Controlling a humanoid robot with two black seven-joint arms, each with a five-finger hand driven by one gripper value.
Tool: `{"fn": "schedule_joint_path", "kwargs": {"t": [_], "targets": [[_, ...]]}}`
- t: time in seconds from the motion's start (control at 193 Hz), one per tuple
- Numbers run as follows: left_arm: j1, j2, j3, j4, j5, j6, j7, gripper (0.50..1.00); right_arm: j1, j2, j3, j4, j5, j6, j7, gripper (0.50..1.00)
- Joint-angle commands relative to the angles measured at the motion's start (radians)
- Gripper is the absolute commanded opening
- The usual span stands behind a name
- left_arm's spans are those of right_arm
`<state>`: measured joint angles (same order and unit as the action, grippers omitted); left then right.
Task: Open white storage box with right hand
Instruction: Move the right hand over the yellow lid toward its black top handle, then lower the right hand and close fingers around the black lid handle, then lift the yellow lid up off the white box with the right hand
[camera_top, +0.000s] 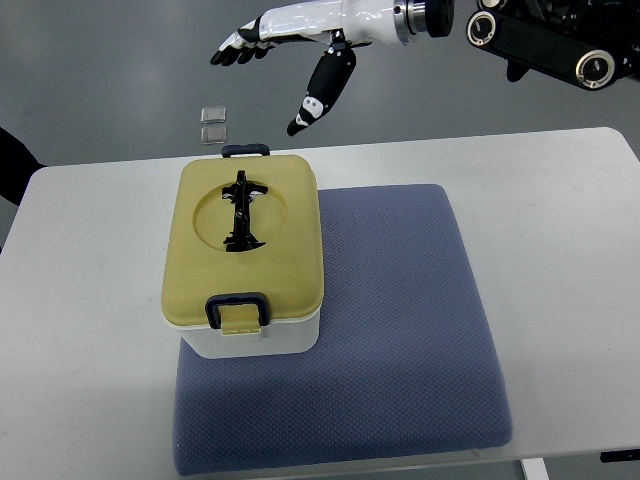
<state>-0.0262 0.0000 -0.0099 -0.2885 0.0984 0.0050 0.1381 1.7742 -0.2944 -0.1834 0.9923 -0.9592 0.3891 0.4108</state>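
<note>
A white storage box (250, 340) with a pale yellow lid (245, 245) stands on the left part of a blue mat (400, 330). The lid lies flat on the box, with a black folding handle (243, 213) in its round recess and dark latches at the near edge (237, 307) and the far edge (245, 151). My right hand (275, 60) hovers above and beyond the box's far side, fingers spread and thumb hanging down, holding nothing. Its arm enters from the upper right. The left arm is mostly out of sight.
The mat lies on a white table (560, 220) whose far edge runs just behind the box. Two small clear squares (212, 124) lie on the grey floor beyond the table. A dark part of the left arm shows at the left edge.
</note>
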Motion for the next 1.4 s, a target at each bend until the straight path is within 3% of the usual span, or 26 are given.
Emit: {"fn": "schedule_joint_path", "kwargs": {"t": [0.0, 0.202, 0.76, 0.926, 1.034, 1.277, 1.329, 1.375, 1.396], "targets": [[0.0, 0.0, -0.001, -0.003, 0.0, 0.001, -0.002, 1.0, 0.107, 0.02, -0.102, 0.075, -0.084, -0.015, 0.034, 0.934], [0.0, 0.0, -0.001, -0.006, 0.0, 0.001, -0.002, 1.0, 0.157, 0.092, -0.229, 0.078, -0.274, -0.099, 0.045, 0.934], [0.0, 0.0, 0.001, -0.006, 0.0, 0.001, 0.0, 1.0, 0.09, 0.162, -0.311, 0.049, -0.286, -0.335, 0.057, 0.897], [0.0, 0.0, 0.001, -0.001, 0.0, 0.001, 0.0, 1.0, 0.071, 0.175, -0.312, 0.04, -0.286, -0.354, 0.062, 0.823], [0.0, 0.0, 0.001, 0.0, 0.0, 0.001, 0.0, 1.0, 0.059, 0.178, -0.312, 0.037, -0.288, -0.366, 0.065, 0.721], [0.0, 0.0, 0.001, 0.0, 0.0, 0.001, 0.0, 1.0, 0.042, 0.202, -0.312, 0.023, -0.29, -0.369, 0.071, 0.637], [0.0, 0.0, 0.001, 0.0, 0.0, 0.001, 0.0, 1.0, 0.042, 0.207, -0.312, 0.023, -0.29, -0.38, 0.071, 0.588], [0.0, 0.0, 0.001, 0.0, 0.0, 0.001, 0.0, 1.0, 0.042, 0.208, -0.312, 0.022, -0.29, -0.388, 0.071, 0.503], [0.0, 0.0, 0.001, 0.0, 0.0, 0.001, 0.0, 1.0, 0.042, 0.208, -0.312, 0.022, -0.29, -0.388, 0.071, 0.5]]}}
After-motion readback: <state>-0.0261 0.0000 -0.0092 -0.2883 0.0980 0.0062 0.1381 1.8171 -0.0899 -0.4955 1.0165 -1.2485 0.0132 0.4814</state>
